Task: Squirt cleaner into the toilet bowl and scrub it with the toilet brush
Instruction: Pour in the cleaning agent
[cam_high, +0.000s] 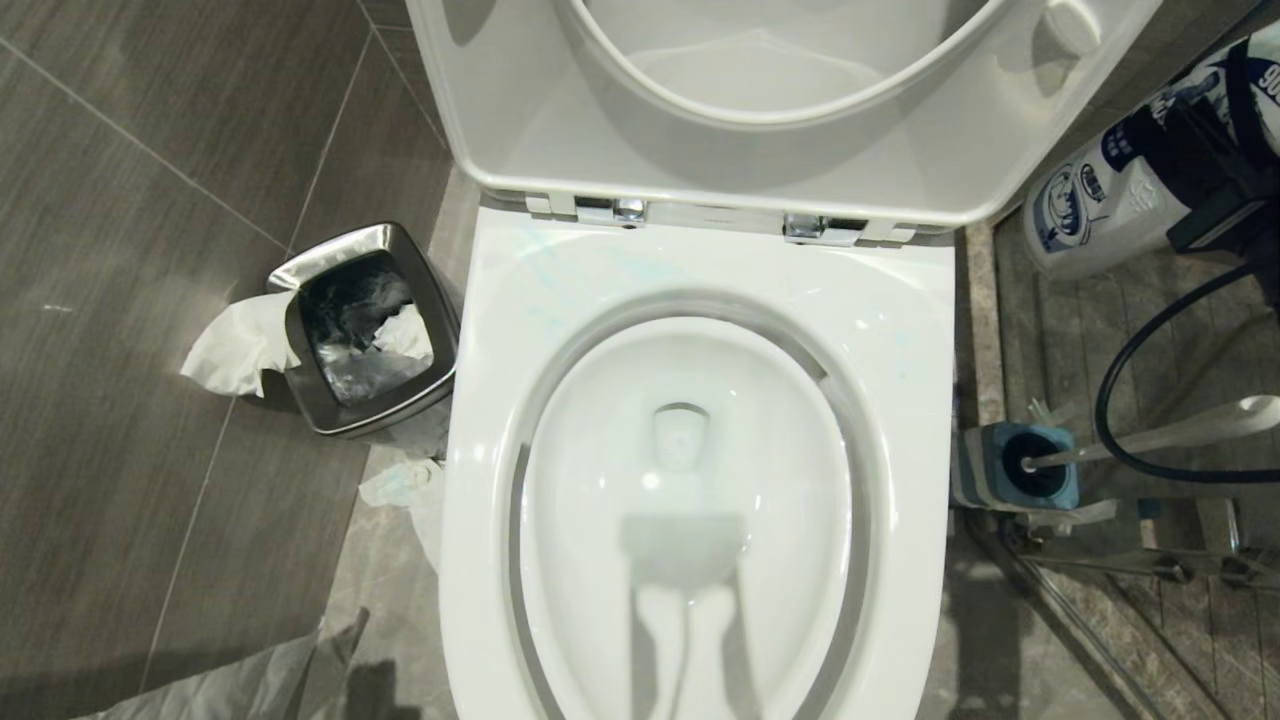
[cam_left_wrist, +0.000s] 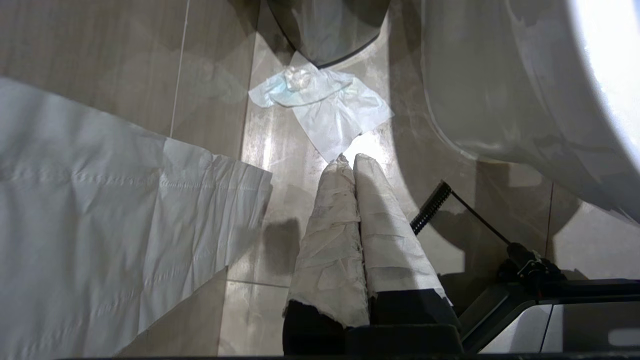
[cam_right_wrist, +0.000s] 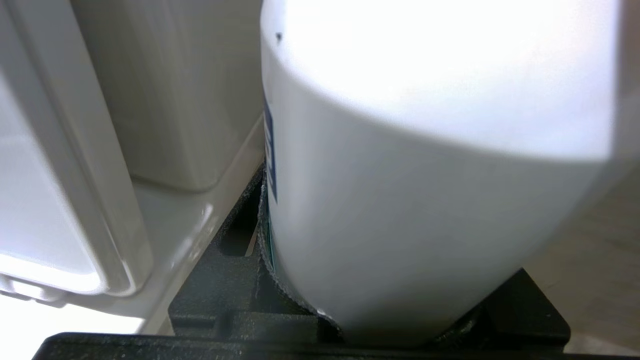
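The toilet bowl lies open below the head camera, its long oval running from the hinges toward the viewer, with seat and lid raised. Faint teal streaks of cleaner mark the flat rim near the hinges. At its right the toilet brush leans in its blue-topped holder, its handle pointing right and slightly up. Above that, the right pincer grips a white bottle lying on a slant. Grey floor tiles surround a steel bin stuffed with tissue. The left pincer hangs clenched over the floor.
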